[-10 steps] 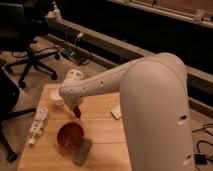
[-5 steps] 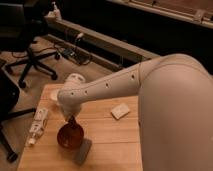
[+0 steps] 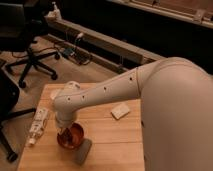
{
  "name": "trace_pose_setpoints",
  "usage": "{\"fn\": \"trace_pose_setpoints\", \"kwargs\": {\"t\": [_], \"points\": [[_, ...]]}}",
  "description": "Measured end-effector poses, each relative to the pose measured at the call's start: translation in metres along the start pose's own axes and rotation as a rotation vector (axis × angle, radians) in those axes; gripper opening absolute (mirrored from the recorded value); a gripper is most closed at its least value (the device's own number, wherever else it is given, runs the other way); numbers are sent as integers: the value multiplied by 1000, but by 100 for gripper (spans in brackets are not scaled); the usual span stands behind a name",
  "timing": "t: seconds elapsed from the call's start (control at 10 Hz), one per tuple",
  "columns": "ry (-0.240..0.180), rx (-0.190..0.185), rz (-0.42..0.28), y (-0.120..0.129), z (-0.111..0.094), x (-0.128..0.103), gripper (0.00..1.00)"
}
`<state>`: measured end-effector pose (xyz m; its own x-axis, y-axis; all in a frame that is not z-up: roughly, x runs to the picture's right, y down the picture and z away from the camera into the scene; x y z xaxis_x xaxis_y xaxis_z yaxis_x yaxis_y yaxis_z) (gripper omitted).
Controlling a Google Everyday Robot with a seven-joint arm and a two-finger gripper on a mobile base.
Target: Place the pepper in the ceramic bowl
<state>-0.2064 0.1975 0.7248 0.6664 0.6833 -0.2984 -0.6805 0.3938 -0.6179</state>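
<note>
The round orange-brown ceramic bowl (image 3: 73, 138) sits near the front left of the wooden table (image 3: 110, 135). My gripper (image 3: 63, 131) hangs from the big white arm (image 3: 115, 90) and is held above the left side of the bowl. The wrist covers the bowl's back rim. The small dark red pepper does not show; the gripper and the wrist hide where it might be.
A flat grey block (image 3: 83, 151) lies right of the bowl at the front edge. A white packet (image 3: 37, 125) lies at the table's left edge. A small white flat object (image 3: 120, 111) lies mid-table. Office chairs (image 3: 27, 50) stand at the left beyond the table.
The arm has swung left, so the gripper went from behind the bowl to above its left side. The bowl and the grey block have not moved.
</note>
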Motion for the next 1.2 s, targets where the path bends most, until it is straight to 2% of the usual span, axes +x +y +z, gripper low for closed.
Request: {"fn": "trace_pose_setpoints", "kwargs": {"t": [0.1,0.4,0.6,1.0,1.2], "points": [[-30,11,-20,-8,2,1,53],[-55,43,-26,-24,4,13,78],[-71,43,-20,-26,4,18,80],[-118,-1,23,-22,4,13,80],[-109,4,106,-31,1,11,80]]}}
